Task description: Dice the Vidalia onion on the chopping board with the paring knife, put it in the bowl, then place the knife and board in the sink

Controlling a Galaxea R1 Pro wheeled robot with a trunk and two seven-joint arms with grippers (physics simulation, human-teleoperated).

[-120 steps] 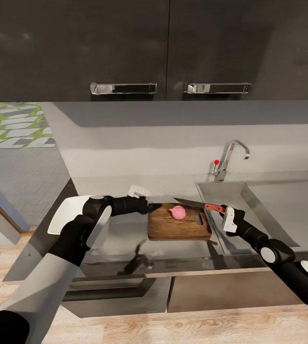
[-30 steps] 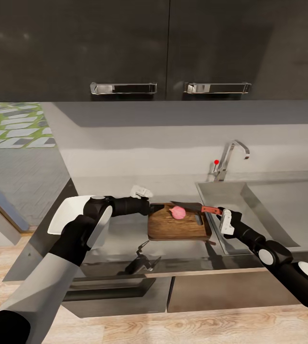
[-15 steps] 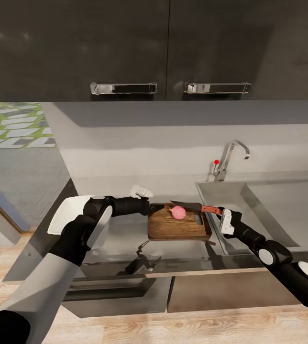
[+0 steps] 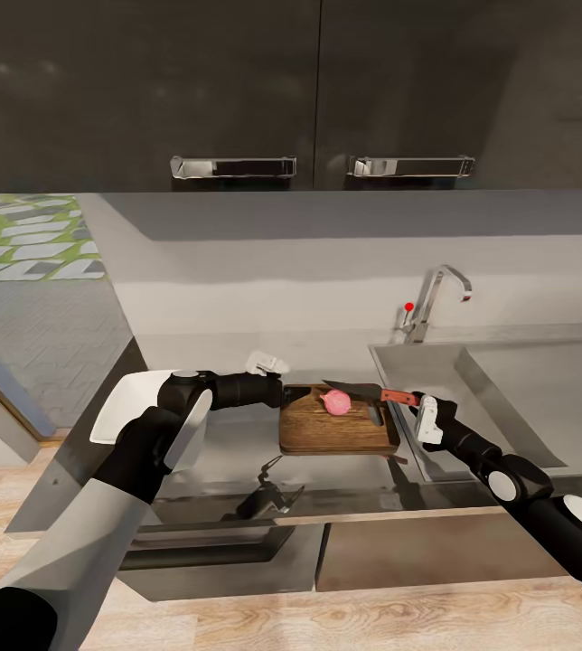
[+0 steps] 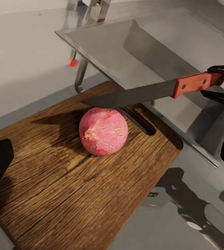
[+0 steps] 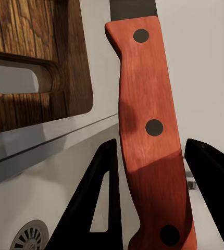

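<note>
The pinkish Vidalia onion (image 4: 336, 402) (image 5: 103, 131) sits whole on the dark wooden chopping board (image 4: 327, 436) (image 5: 54, 187), which lies on the countertop (image 4: 228, 452) left of the sink (image 4: 508, 398). My right gripper (image 4: 415, 403) (image 6: 153, 192) is shut on the paring knife's reddish handle (image 6: 146, 125). The dark blade (image 5: 133, 96) lies level across the onion's top; whether it touches I cannot tell. At the board's left end my left gripper (image 4: 284, 392) is open, facing the onion. The white bowl (image 4: 119, 407) is partly hidden behind my left arm.
The chrome faucet (image 4: 436, 298) with its red-tipped lever (image 4: 408, 307) stands behind the sink's left corner. Dark wall cabinets with metal handles (image 4: 232, 166) hang above. The counter's front edge runs just below the board, and the left end of the counter meets open floor.
Since four seconds ago the knife has come down and left, its blade now over the onion. In the last second almost nothing has moved.
</note>
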